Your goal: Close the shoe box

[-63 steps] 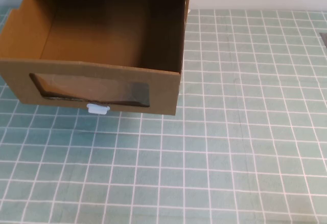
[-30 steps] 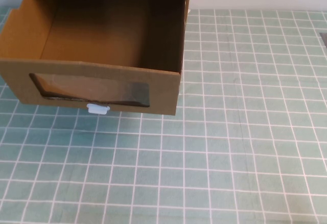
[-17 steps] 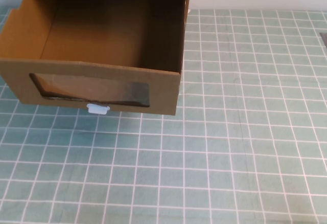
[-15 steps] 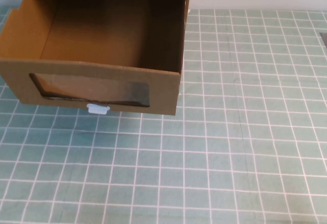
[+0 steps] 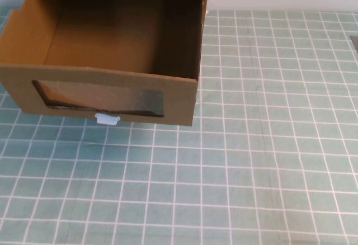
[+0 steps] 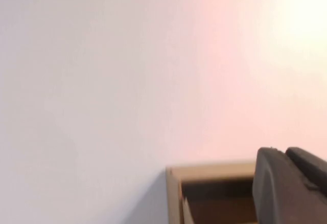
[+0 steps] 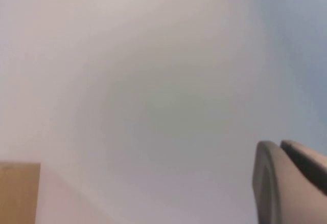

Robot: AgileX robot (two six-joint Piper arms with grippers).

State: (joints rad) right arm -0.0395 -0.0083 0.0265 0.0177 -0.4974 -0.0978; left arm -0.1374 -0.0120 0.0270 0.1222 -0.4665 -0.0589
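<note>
Soft, even light leaves the box (image 5: 112, 49) interior shadowed, while both wrist views are blurred, with pale glare.

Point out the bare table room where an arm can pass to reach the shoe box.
Free: the tiled table right of the shoe box and the strip in front of its pull tab. Crowded: the far left, filled by the box. Left gripper and right gripper are raised, off the table.

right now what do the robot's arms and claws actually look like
Little shows. No arm appears in the high view, only the open shoe box on the green grid mat. Each wrist view catches just a corner of its own claw: the left claw is dark grey to black with rounded, layered edges; the right claw is similar but looks paler grey. No cables, markings or sleeves are visible.
</note>
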